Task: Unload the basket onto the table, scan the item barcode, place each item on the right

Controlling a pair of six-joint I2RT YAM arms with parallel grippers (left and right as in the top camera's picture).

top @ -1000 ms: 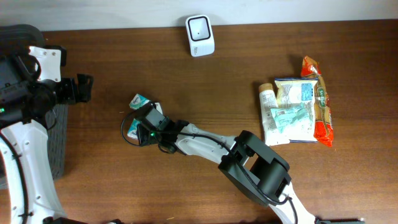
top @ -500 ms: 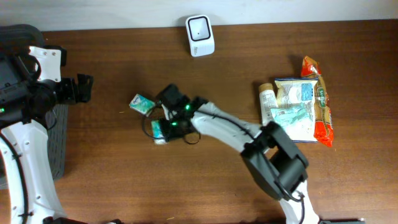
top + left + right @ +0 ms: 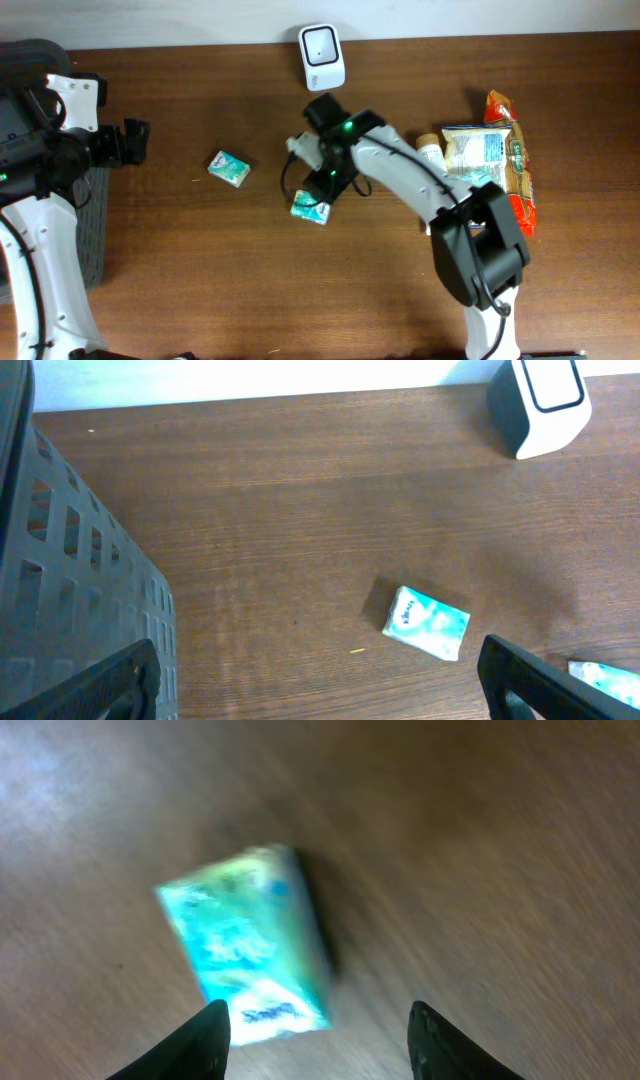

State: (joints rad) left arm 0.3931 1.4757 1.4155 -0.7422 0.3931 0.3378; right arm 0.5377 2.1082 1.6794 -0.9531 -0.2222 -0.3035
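The teal tissue pack (image 3: 250, 945) lies flat on the worktop (image 3: 200, 280), roughly mid-table, well short of the white barcode scanner (image 3: 322, 43) at the far edge. It looks light and soft: a film-wrapped packet that would dent under a squeeze, with a glossy skin that could slide on the wood or slip from a loose hold. The best hold is probably across its two long edges, near the middle, firm enough to keep it but with the printed faces left uncovered; no barcode can be made out in the blurred wrist view.

The right pincer (image 3: 323, 185) hangs just above the pack, jaws standing apart with nothing between them, the pack just ahead of the fingertips. A second teal pack (image 3: 229, 168) lies apart to the left. The left pincer (image 3: 318, 650) is spread wide and empty beside the dark basket (image 3: 60, 560). More packaged goods (image 3: 480, 175) sit in a heap to the right.
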